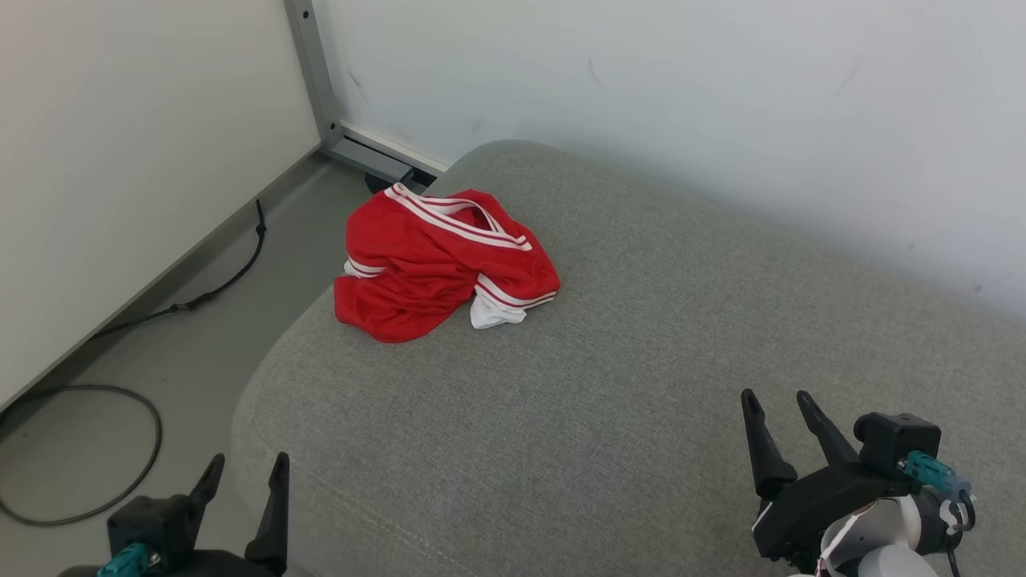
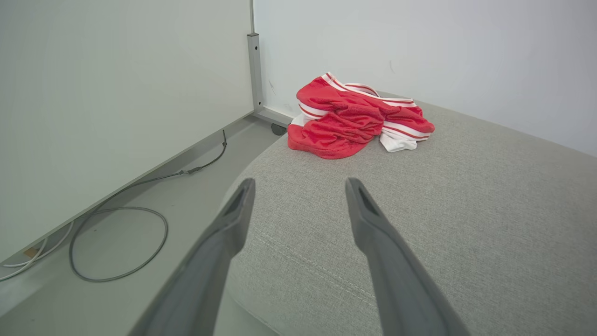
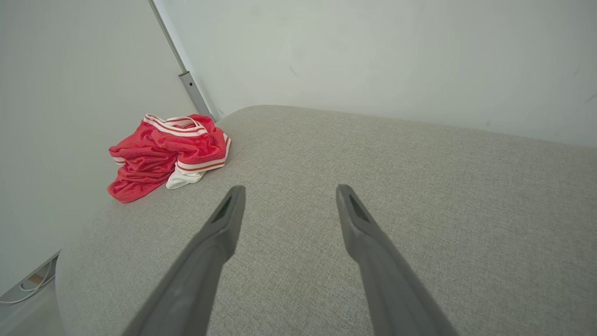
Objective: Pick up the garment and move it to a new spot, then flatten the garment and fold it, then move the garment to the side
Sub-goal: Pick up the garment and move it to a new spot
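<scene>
Crumpled red garment [image 1: 433, 272] — on cushion [image 1: 641, 361]

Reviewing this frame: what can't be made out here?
Garment: bunched in every view; its own folds hide its shape and underside.
Left gripper: head view, body cut off by the bottom edge.
Cable: left wrist view, one end runs off the left edge.
Cushion: head view, right end cut off by the frame.
</scene>
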